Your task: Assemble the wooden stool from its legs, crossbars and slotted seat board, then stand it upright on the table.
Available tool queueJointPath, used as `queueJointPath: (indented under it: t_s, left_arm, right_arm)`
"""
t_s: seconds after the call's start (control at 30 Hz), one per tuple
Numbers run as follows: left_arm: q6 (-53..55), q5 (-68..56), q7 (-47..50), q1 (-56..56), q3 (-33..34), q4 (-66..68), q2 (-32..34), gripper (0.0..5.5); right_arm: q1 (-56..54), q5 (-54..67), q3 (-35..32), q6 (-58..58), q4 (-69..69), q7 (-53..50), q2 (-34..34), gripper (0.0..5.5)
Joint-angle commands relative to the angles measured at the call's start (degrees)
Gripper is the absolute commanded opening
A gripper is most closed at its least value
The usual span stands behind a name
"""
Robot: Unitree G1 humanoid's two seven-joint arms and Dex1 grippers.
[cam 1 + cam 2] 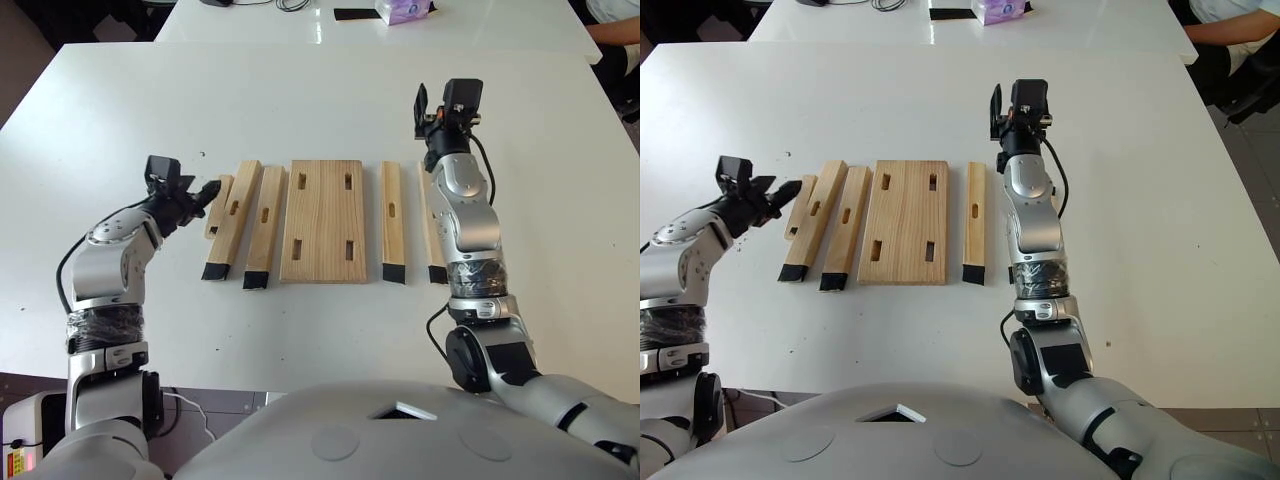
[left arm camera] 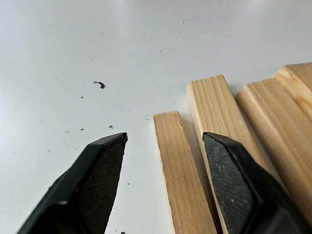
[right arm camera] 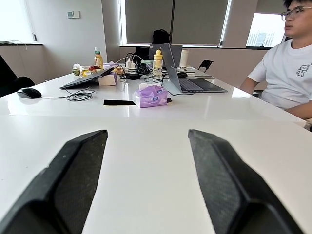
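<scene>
The slotted seat board (image 1: 322, 220) lies flat in the middle of the white table (image 1: 330, 100). Left of it lie two black-tipped legs (image 1: 232, 222) (image 1: 263, 228) and a short crossbar (image 1: 218, 205). On the board's right lies another leg (image 1: 391, 222), and one more piece (image 1: 432, 240) is partly hidden behind my right arm. My left gripper (image 1: 200, 190) is open and low at the crossbar's far end. In the left wrist view its fingers (image 2: 92, 180) straddle the crossbar (image 2: 180, 165). My right gripper (image 1: 432, 108) is open and empty, raised beyond the right-hand pieces.
A second white table behind carries a purple tissue box (image 1: 407, 10), a black strip (image 1: 352, 14), laptops and cables (image 3: 185, 78). Bare table surface spreads far beyond the wooden pieces and on both sides. The near table edge runs well in front of the leg tips.
</scene>
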Motion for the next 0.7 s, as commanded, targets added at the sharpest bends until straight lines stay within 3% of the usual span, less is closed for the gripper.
queueJointPath:
  t_s: [0.03, 0.7]
  left_arm:
    - [2.15, -0.19, -0.92, 0.15, -0.50, 0.07, 0.82, 2.88]
    - [4.12, 0.77, -4.13, 3.96, -3.04, -4.28, 2.75, 2.88]
  right_arm:
    - [0.61, -0.11, -1.14, -0.34, -1.19, -0.82, -0.72, 3.07]
    - [3.09, -0.34, -2.02, 0.28, -3.03, -1.89, -0.61, 3.07]
